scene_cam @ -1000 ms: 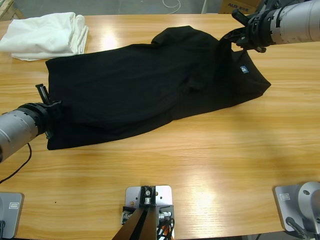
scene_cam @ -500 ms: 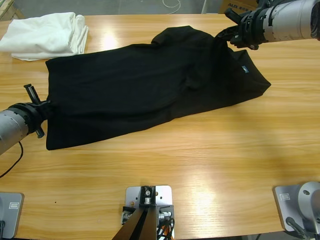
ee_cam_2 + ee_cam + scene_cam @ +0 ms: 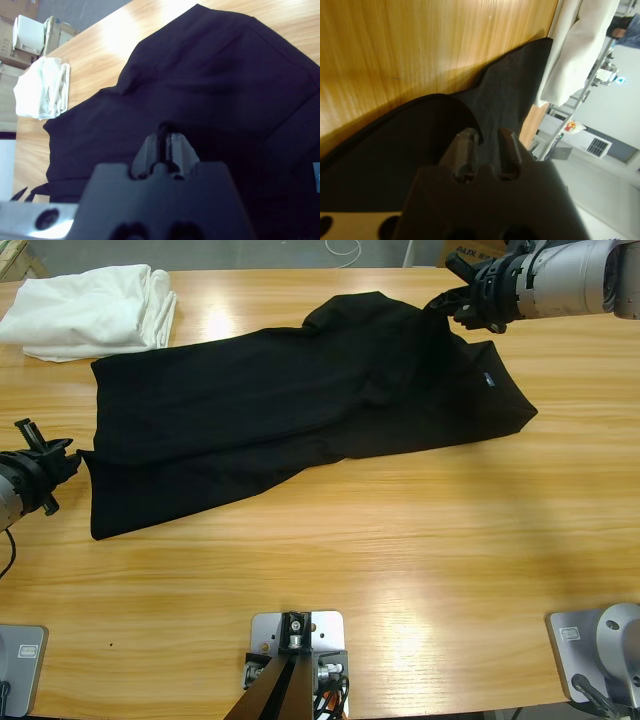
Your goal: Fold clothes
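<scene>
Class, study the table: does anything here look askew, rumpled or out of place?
The black shirt lies slantwise across the table, not square to its edges, with a rumpled hump at its upper edge near the right gripper. The left gripper pinches its hem. Nothing looks spilled or damaged.

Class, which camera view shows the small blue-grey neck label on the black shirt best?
The high view: the neck label lies fully visible on the black shirt. The right wrist view catches only a sliver of it at its right edge; the left wrist view shows none.
</scene>
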Robot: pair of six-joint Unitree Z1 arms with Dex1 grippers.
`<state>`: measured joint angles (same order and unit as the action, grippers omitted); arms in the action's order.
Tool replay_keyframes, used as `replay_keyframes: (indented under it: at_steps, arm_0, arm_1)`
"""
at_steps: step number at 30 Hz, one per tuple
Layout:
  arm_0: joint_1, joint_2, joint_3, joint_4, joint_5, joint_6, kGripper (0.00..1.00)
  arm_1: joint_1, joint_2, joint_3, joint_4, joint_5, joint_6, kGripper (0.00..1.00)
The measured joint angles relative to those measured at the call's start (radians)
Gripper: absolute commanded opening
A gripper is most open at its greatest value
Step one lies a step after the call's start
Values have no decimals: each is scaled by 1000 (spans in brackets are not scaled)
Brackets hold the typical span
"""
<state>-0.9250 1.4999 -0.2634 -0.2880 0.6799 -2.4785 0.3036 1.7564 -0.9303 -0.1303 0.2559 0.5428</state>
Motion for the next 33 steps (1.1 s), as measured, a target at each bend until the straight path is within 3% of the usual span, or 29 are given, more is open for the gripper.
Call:
replay_keyframes:
  at_steps: [4, 11, 33]
  arm_0:
    - [6, 28, 0, -64, -7, 32, 699]
    - [-29, 35, -4, -196, -121, 275, 691]
    - [-133, 37, 3, -218, -133, 302, 692]
  arm_1:
    - [0, 2, 0, 0, 15, -13, 0]
    - [-2, -11, -5, 48, 30, -20, 0]
    - [10, -158, 65, 467, -14, 71, 0]
